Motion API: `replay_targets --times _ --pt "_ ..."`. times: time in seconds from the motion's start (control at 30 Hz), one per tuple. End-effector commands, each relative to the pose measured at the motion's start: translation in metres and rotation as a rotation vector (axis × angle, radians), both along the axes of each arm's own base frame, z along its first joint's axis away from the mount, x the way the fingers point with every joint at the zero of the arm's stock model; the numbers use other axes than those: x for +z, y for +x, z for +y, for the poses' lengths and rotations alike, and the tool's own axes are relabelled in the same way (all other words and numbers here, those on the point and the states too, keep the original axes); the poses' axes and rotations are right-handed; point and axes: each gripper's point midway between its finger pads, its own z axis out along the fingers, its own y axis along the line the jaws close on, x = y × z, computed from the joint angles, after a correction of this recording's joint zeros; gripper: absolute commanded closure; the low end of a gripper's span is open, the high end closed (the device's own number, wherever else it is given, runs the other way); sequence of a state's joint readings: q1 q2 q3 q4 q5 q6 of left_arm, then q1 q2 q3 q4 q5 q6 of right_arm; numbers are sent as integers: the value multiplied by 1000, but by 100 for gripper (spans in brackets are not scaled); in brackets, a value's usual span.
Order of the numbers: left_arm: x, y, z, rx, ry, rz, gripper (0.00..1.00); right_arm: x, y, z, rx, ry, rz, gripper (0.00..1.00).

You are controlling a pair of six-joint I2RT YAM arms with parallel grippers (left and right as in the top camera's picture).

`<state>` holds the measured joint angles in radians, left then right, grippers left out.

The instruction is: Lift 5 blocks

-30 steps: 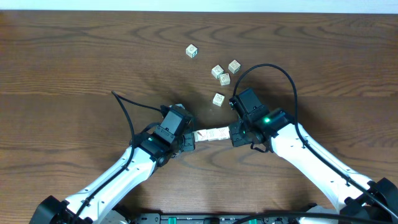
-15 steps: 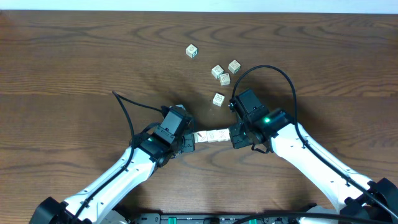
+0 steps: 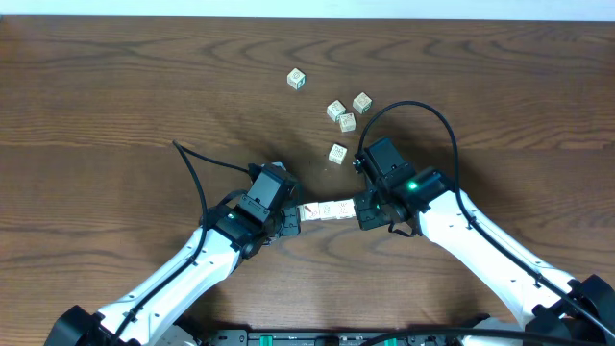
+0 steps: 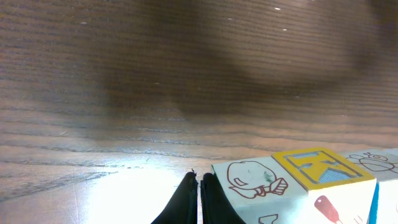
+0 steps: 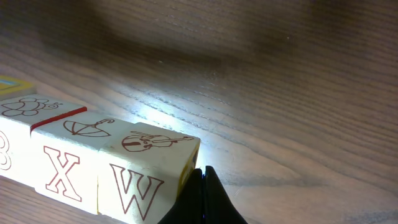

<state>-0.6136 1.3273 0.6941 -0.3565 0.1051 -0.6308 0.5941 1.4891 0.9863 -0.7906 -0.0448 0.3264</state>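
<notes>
A short row of blocks [image 3: 327, 210] lies end to end between my two grippers. My left gripper [image 3: 297, 213] is shut, and its closed fingertips touch the row's left end. My right gripper [image 3: 358, 207] is also shut and rests against the right end. In the left wrist view the left gripper [image 4: 199, 178] sits beside a block with a red drawing [image 4: 252, 180]. In the right wrist view the right gripper [image 5: 204, 172] touches the corner of the W block [image 5: 143, 171]. The row is off the table.
Several loose blocks lie behind the grippers: one alone [image 3: 297, 79], a cluster of three [image 3: 347, 122], and one [image 3: 337, 152] close to the right arm. Black cables loop over both arms. The dark wooden table [image 3: 115, 106] stretches away on the left.
</notes>
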Motion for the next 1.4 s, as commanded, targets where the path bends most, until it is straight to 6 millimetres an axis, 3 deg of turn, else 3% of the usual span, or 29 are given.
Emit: replay_targets --times 0.0,0.47,1.37 --pt "61 -10 -71 -209 -276 -37 93 40 -43 84 221 365 126 99" --pt "62 -11 -71 -209 -281 -36 93 45 -41 86 216 371 126 99" --pt "86 -11 -72 -217 -320 -90 92 61 -37 89 219 379 115 99"
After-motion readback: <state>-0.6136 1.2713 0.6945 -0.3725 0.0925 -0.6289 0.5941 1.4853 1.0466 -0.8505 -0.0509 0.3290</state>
